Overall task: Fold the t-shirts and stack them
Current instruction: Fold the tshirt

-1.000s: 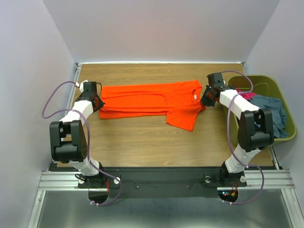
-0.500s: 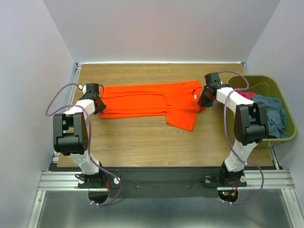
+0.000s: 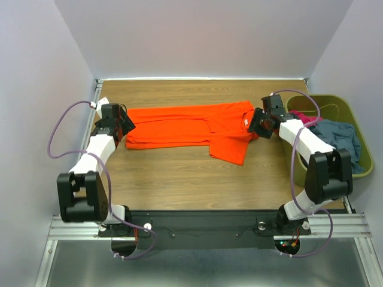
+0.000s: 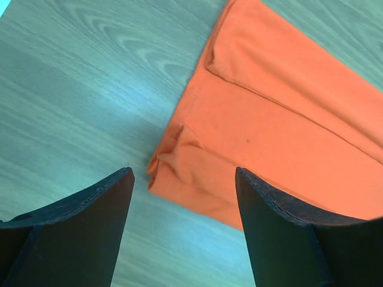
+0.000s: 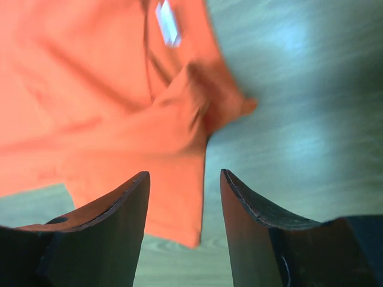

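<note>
Left gripper [image 3: 122,124] sits at the left hem of the orange t-shirt [image 3: 191,127], jaws apart, nothing between them. The shirt lies flat across the far middle of the bench [image 3: 179,179], folded lengthwise into a long band, hem corner slightly bunched, one sleeve jutting toward the near side, white neck label [image 3: 245,120] showing. Right gripper [image 3: 256,122] at the collar end, jaws apart, empty. Blue-grey t-shirt [image 3: 344,140] and pink t-shirt [image 3: 308,120] lie crumpled in the olive tub [image 3: 335,104], far right.

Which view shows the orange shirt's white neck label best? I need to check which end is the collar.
The right wrist view: the white neck label is large there, though blurred, on the orange t-shirt. The top view shows it as a speck beside the right gripper. The left wrist view shows only the hem end.
</note>
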Controlling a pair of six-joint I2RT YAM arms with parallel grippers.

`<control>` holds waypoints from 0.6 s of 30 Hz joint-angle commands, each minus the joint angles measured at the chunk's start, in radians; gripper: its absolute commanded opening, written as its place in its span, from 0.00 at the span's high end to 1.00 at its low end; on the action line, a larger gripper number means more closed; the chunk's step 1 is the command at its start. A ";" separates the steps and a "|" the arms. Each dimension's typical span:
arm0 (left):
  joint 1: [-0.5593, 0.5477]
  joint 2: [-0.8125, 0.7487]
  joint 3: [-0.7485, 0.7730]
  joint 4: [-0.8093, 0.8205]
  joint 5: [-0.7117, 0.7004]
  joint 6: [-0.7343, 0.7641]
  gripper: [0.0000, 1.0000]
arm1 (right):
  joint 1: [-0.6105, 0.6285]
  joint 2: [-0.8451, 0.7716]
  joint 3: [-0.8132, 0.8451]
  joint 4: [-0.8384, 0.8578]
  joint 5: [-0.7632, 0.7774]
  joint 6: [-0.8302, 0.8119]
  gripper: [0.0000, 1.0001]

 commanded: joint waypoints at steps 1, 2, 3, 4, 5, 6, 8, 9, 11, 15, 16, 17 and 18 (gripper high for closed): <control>-0.065 -0.139 -0.095 -0.035 -0.026 -0.004 0.20 | 0.075 -0.037 -0.053 -0.026 -0.060 -0.036 0.43; -0.082 -0.162 -0.113 -0.037 -0.020 -0.011 0.20 | 0.087 -0.042 -0.080 -0.033 -0.055 -0.036 0.43; -0.121 -0.202 -0.145 -0.035 -0.016 -0.014 0.20 | 0.108 -0.049 -0.097 -0.041 -0.052 -0.033 0.43; -0.144 -0.220 -0.159 -0.038 -0.011 -0.020 0.20 | 0.119 -0.054 -0.112 -0.044 -0.049 -0.029 0.44; -0.177 -0.236 -0.179 -0.043 -0.002 -0.044 0.20 | 0.127 -0.057 -0.143 -0.044 -0.046 -0.024 0.45; -0.235 -0.259 -0.187 -0.041 0.006 -0.058 0.20 | 0.142 -0.058 -0.155 -0.046 -0.046 -0.015 0.46; -0.304 -0.263 -0.190 -0.044 0.021 -0.089 0.20 | 0.157 -0.060 -0.177 -0.046 -0.038 -0.007 0.51; -0.335 -0.262 -0.181 -0.043 0.024 -0.104 0.20 | 0.164 -0.059 -0.183 -0.047 -0.033 -0.004 0.52; -0.440 -0.234 -0.141 -0.050 0.023 -0.147 0.20 | 0.179 -0.049 -0.194 -0.053 -0.030 0.007 0.54; -0.609 -0.104 -0.034 -0.054 0.007 -0.201 0.21 | 0.196 -0.040 -0.202 -0.069 0.011 0.013 0.54; -0.637 -0.074 -0.008 -0.057 0.001 -0.207 0.20 | 0.196 -0.040 -0.202 -0.070 0.017 0.013 0.54; -0.664 -0.040 0.020 -0.063 -0.005 -0.211 0.20 | 0.197 -0.042 -0.203 -0.070 0.034 0.014 0.54; -0.709 -0.006 0.081 -0.067 -0.009 -0.215 0.21 | 0.197 -0.045 -0.203 -0.072 0.040 0.014 0.54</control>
